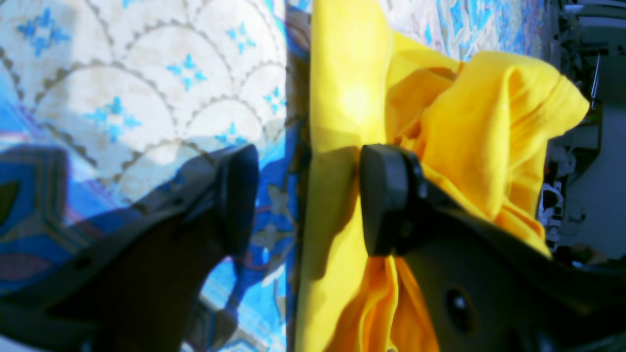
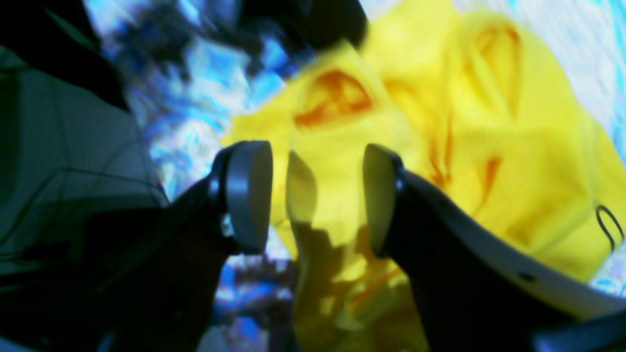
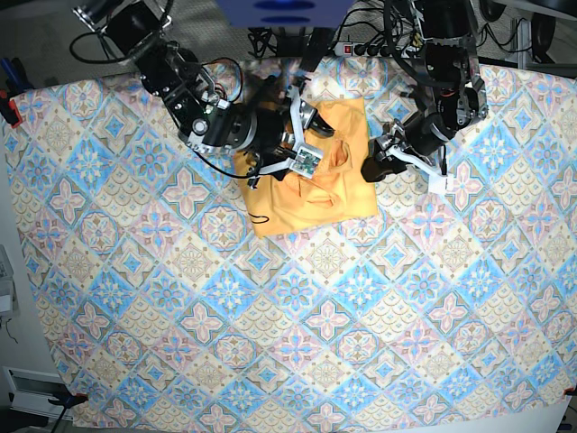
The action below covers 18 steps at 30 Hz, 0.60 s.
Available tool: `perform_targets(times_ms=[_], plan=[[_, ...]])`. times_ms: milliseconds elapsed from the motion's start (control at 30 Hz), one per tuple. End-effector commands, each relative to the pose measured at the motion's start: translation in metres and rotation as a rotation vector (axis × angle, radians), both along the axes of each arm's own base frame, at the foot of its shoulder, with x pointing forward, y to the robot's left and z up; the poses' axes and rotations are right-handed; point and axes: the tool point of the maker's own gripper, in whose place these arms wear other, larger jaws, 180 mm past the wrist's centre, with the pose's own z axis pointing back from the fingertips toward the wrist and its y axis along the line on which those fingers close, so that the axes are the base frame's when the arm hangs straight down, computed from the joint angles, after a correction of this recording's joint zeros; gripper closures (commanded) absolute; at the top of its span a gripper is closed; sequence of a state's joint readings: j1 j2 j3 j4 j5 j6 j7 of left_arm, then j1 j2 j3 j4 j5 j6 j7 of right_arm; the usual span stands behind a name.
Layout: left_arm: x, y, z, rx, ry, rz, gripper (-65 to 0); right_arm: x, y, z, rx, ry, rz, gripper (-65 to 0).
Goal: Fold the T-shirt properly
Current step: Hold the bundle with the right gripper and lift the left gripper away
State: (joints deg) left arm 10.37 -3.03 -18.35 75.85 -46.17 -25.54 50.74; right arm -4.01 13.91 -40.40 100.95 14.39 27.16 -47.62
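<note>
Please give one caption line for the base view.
Two arms over a folded yellow T-shirt on a patterned tablecloth.

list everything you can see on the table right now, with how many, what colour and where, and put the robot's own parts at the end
T-shirt: one, pale orange-yellow, bunched and partly folded at the far middle of the table, between the two arms.
Dark loop mark: one, black, on the T-shirt's near corner.
Tablecloth: one, blue-and-pink tile pattern, covering the table under the T-shirt.
Cables: several, dark, behind the table's far edge.
Left gripper: one, black, jaws apart, straddling the T-shirt's edge.
Right gripper: one, black, jaws apart over the fabric; a fold stands between them.
</note>
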Motion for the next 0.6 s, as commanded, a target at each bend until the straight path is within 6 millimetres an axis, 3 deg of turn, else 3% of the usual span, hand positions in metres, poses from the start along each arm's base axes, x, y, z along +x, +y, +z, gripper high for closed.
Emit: perform_targets(times_ms=[0,167,400,500,567], plan=[[0.002,0.002,0.002,0.011,-0.003,-0.008,-33.3,0.006,0.000,0.001,-0.011,-0.022,-0.004,-29.4],[0.002,0.002,0.002,0.011,-0.004,-0.008,-33.3,0.006,0.001,-0.005,-0.039,-0.030,-0.004,-35.6],[0.003,0.002,0.002,0.011,-0.006,-0.008,-33.3,-0.004,0.008,-0.010,-0.048,-0.015,0.035,-38.7],[0.004,0.001,0.003,0.009,-0.007,-0.009,-33.3,-0.007,0.009,-0.020,-0.071,0.000,0.061,-35.5],[0.004,0.001,0.003,0.009,-0.007,-0.009,-33.3,-0.007,0.010,-0.025,-0.081,0.006,0.072,-28.6]])
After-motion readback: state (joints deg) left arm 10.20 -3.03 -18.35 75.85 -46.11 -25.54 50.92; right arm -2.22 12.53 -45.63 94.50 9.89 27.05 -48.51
